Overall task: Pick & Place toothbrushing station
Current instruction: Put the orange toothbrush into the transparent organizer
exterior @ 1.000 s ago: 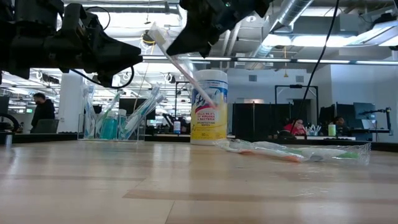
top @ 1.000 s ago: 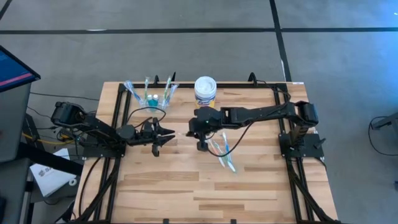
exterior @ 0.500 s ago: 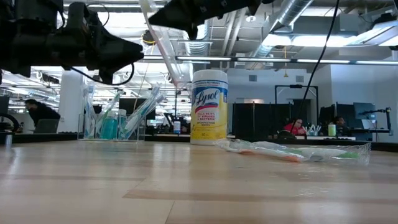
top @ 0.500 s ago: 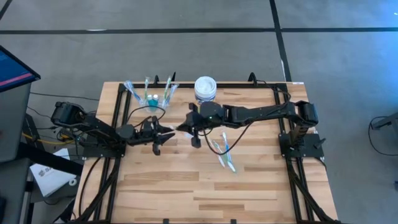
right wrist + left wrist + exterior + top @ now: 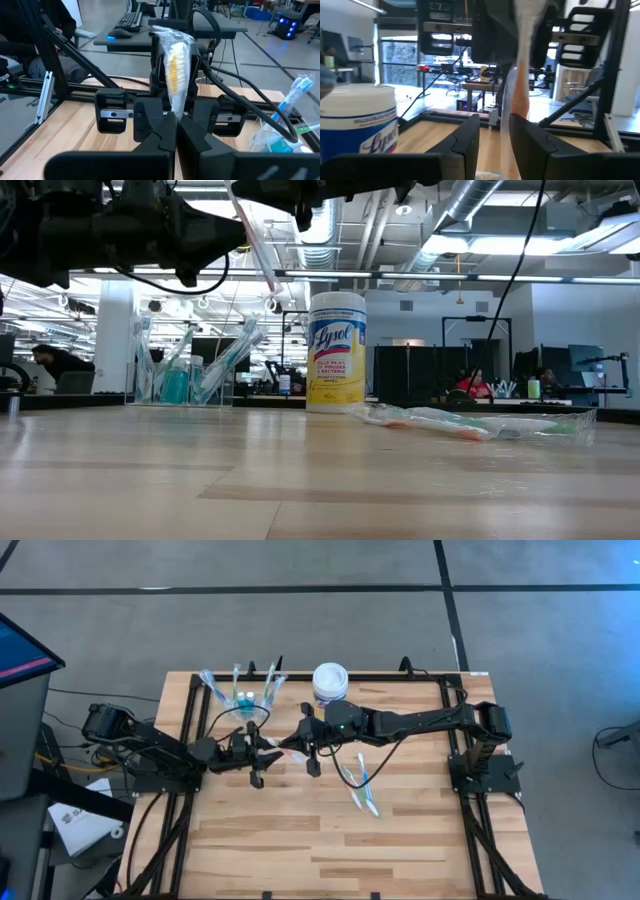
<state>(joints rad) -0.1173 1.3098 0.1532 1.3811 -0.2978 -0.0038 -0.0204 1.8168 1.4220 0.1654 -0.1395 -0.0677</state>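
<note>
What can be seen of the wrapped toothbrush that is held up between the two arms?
The wrapped toothbrush is slim, sealed in a clear crinkled wrapper, with a pale yellow-orange part showing through. It hangs in the air above the table, tilted. The right tool is shut on its upper end. The left tool faces it, open, its fingers on either side of the wrapper; whether they touch it cannot be told.
</note>
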